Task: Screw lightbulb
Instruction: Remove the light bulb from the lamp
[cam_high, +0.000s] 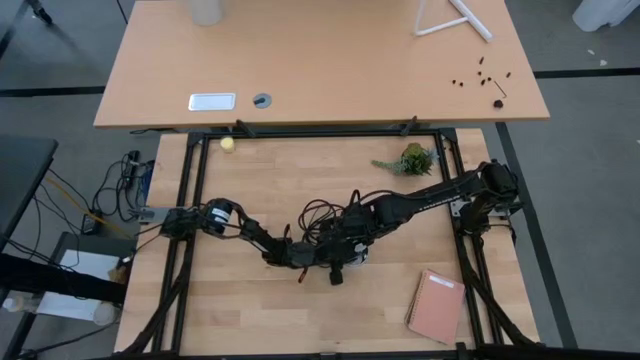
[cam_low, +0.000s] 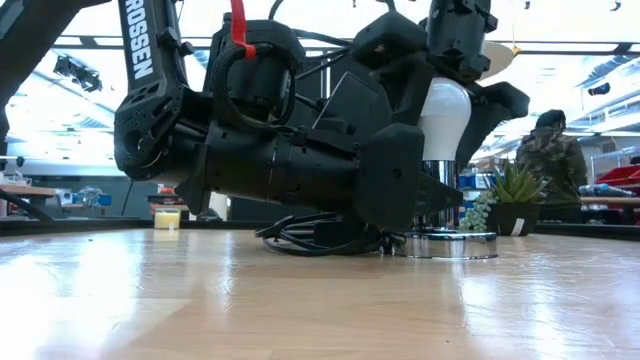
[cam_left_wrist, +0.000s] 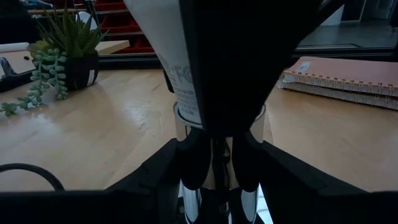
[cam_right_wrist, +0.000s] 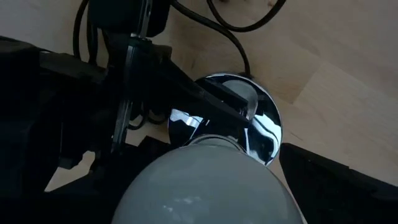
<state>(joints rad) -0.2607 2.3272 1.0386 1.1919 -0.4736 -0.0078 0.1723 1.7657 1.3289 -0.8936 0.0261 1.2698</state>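
A white lightbulb (cam_low: 444, 112) stands upright, glass up and screw base down, in a chrome socket (cam_low: 449, 243) near the middle of the table; dark fingers hide much of it. The right gripper (cam_low: 455, 95) straddles the glass from above, fingers spread beside it; contact is unclear. The left gripper (cam_low: 405, 190) grasps the socket stem. A potted plant (cam_low: 510, 198) sits far right, a notebook (cam_high: 436, 304) near right.

White capital letters reading "ROSSEN" are running down the dark arm link (cam_low: 140, 60) that is standing to the left of the lightbulb (cam_low: 443, 118) in the low view. Grey printing is showing on the lightbulb's neck, too cut off to read.
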